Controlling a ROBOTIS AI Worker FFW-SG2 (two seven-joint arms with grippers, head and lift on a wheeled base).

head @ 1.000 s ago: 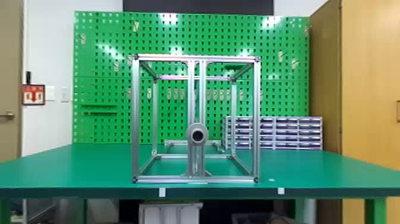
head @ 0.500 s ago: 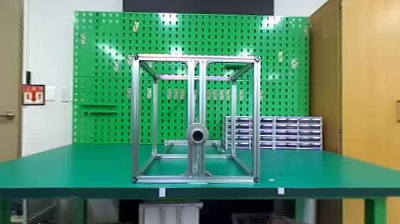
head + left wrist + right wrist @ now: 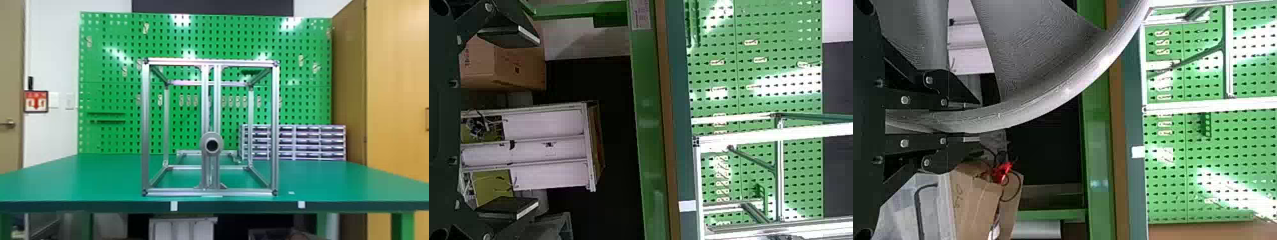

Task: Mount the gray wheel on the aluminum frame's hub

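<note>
Right wrist view: grasping the gray wheel (image 3: pixel 1068 89) by its rim with the two fingers of the right gripper (image 3: pixel 972 122), one on either side of the curved band. Held out in front of the table, nearer the camera than the front edge, apart from the frame's hub. Head view: facing straight onto the hub (image 3: pixel 211 138), round with a dark central hole, low on the paired middle posts of the aluminum frame (image 3: pixel 217 108). Standing upright on the green table (image 3: pixel 95 178), close to its front edge, before a green pegboard (image 3: pixel 108 95). Behind and to the right, stacked on the tabletop, small drawers (image 3: pixel 293 143). Left wrist view: released, with fingers spread wide apart, at the left gripper (image 3: pixel 524 121), in front of the table.
</note>
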